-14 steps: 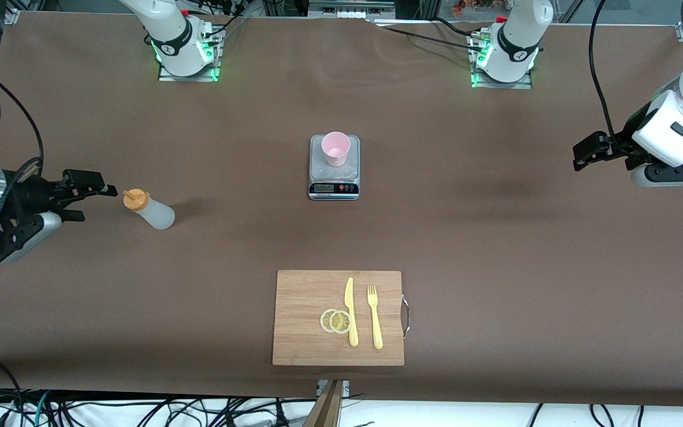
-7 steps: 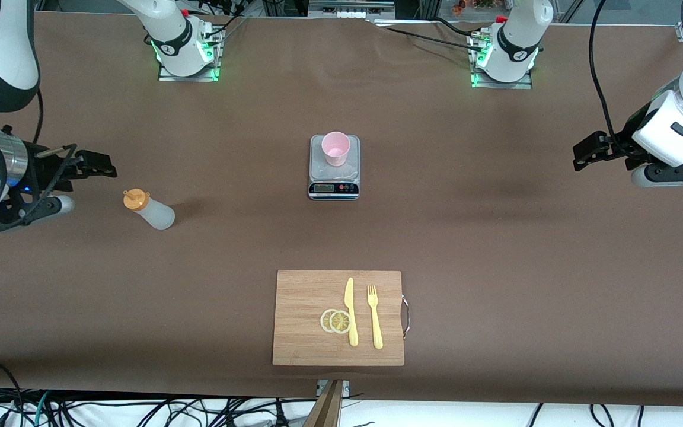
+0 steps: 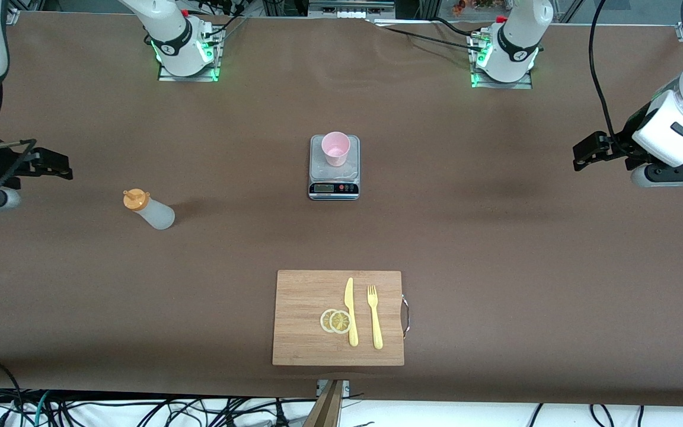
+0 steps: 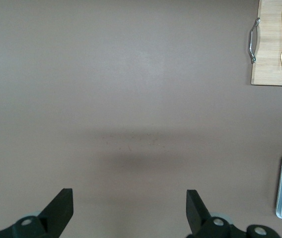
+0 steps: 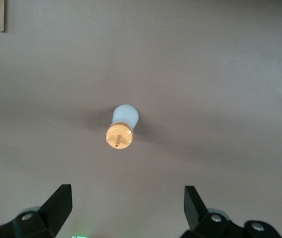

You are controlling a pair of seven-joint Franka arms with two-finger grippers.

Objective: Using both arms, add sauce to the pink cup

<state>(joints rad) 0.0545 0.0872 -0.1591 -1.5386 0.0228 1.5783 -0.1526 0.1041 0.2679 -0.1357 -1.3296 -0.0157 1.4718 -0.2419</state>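
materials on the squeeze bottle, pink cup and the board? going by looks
Sauce bottle: likely soft plastic, translucent whitish matte body with an opaque orange cap. Pink cup: probably plastic, opaque, even pale pink, smooth. Cutting board: looks like bamboo or wood, with visible grain strips, matte, and a metal-looking handle at one end.

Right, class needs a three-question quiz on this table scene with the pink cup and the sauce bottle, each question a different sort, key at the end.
1. True or false: the pink cup stands on the scale.
2. Which gripper has the sauce bottle in its wrist view? A) left gripper B) right gripper
3. Fill in: the knife, the fork and the lemon slices lie on the ____.

Key: 1 true. 2 B. 3 cutting board. Both grippers are open and hold nothing.
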